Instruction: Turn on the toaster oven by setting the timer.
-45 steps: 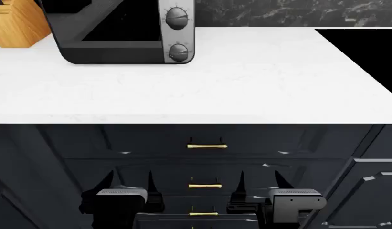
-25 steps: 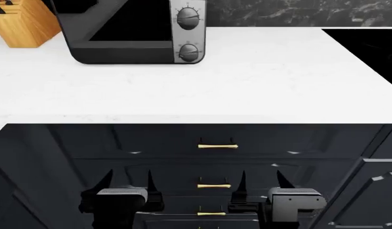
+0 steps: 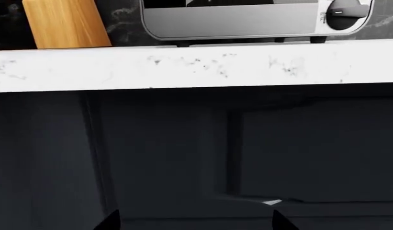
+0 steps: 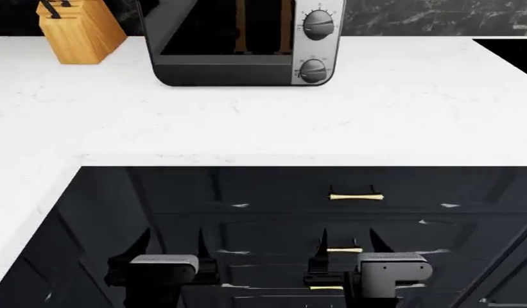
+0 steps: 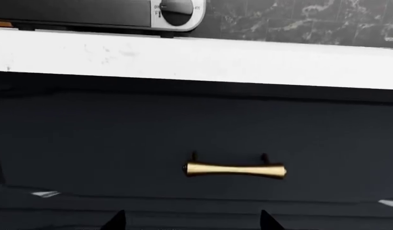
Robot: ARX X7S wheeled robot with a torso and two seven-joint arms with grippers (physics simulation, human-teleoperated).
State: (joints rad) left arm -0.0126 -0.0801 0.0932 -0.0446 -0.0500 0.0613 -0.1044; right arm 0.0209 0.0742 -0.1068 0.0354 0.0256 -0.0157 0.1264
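Two dials (image 4: 318, 25) show on the toaster oven (image 4: 237, 48), grippers low.

One toaster oven (image 4: 237, 45), one knife block (image 4: 79, 29), two dials (image 4: 318, 25).

This is a kitchen: a white marble countertop (image 4: 375, 109) over dark drawers with brass handles (image 4: 357, 196), a toaster oven (image 4: 246, 42), a wooden knife block (image 4: 79, 29).
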